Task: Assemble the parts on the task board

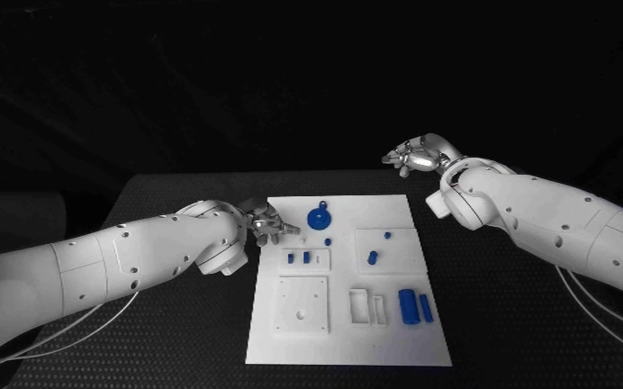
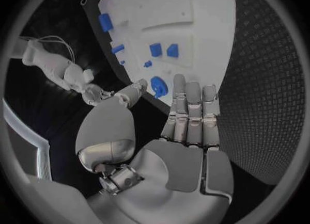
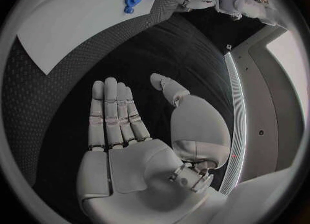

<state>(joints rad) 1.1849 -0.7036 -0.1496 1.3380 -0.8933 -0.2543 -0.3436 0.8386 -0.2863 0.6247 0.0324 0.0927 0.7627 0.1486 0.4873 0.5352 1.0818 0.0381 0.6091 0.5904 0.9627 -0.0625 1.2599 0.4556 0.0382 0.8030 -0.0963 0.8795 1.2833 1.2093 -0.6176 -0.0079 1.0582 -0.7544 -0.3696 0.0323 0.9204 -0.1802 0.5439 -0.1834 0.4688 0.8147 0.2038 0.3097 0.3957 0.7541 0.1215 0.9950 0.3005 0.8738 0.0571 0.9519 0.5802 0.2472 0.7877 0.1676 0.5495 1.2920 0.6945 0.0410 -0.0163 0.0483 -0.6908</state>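
1. Though nothing gives their weight, the parts [image 1: 416, 304] look like small, stiff plastic pieces, light and probably a little slick, so I judge a fingertip pinch across the short sides suits them best.
2. They lie on the board [image 1: 348, 344], which sits mid-table [image 1: 169, 191]; a round disc [image 1: 318, 220] with a small knob lies near the board's far edge, close to its left side.
3. That disc is likely best taken by its rim or by the knob.
4. Left hand [image 1: 264, 225] hovers at the board's left edge, just beside the disc, fingers slightly bent and close together, holding nothing.
5. Right hand [image 1: 416, 156] hangs beyond the board's far right corner, well apart from it, palm flat, fingers extended, empty.
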